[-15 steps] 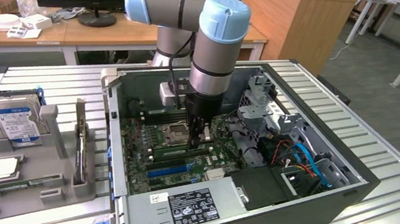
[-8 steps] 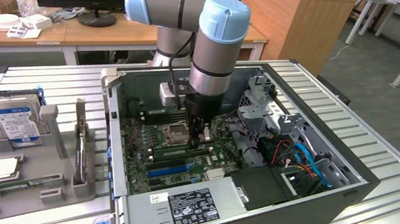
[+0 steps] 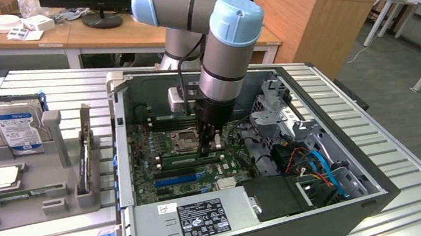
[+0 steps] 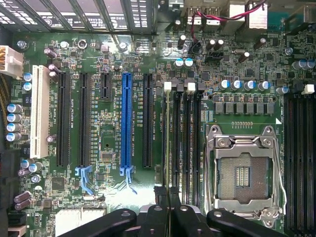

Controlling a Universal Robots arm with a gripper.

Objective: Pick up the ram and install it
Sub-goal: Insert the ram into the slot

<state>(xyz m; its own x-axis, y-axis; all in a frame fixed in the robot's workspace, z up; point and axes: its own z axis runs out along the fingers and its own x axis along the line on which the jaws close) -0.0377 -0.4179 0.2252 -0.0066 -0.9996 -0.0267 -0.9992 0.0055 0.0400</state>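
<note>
My gripper (image 4: 167,193) is pressed nearly together, pinching what I take for the ram (image 4: 168,163) edge-on over the slots (image 4: 190,148) just beside the socket (image 4: 242,173); I judge it light, stiff, brittle, best held mid-length by its flat faces.

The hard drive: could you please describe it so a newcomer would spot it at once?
On the exterior view's left of the open computer case sits a grey holder. The hard drive stands upright at its far end, the only boxy, blue-labelled part there.
</note>
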